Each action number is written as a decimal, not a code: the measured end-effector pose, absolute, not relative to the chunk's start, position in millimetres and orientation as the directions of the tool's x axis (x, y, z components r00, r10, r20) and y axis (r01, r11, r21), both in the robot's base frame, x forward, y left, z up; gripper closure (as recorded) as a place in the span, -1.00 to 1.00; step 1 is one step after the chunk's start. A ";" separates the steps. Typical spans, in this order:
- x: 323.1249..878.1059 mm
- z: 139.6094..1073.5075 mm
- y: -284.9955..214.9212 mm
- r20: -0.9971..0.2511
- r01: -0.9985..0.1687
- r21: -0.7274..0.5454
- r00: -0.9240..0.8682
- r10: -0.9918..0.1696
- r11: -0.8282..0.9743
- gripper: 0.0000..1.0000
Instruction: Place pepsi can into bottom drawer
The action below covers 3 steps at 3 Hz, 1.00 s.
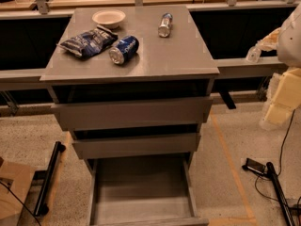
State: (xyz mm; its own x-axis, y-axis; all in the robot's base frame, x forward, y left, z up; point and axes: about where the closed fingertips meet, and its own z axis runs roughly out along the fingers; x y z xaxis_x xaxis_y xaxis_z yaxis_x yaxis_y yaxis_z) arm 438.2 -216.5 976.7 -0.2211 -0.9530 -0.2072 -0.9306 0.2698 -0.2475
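Note:
The pepsi can (123, 50), dark blue with a silver top, lies on its side on the grey cabinet top (178, 55), left of centre near the front. The bottom drawer (141, 192) is pulled out wide, and its flat grey floor is bare. My gripper (256, 52) hangs at the right edge of the view, beside the cabinet's right side and well away from the can. It holds nothing that I can see.
A crinkled blue chip bag (88, 42) lies just left of the can. A white bowl (109, 18) sits at the back, and a slim silver-and-blue can (165, 25) lies back right. The two upper drawers (131, 114) are slightly ajar. Cables (270, 173) lie on the floor at right.

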 end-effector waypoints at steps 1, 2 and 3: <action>438.2 976.7 -216.5 -0.207 -0.931 -0.248 -0.221 -0.953 0.270 -1.00; 460.1 972.8 -205.5 -0.271 -0.923 -0.256 -0.216 -0.938 0.287 -1.00; 556.3 974.1 -143.1 -0.537 -0.908 -0.259 -0.148 -0.830 0.330 -1.00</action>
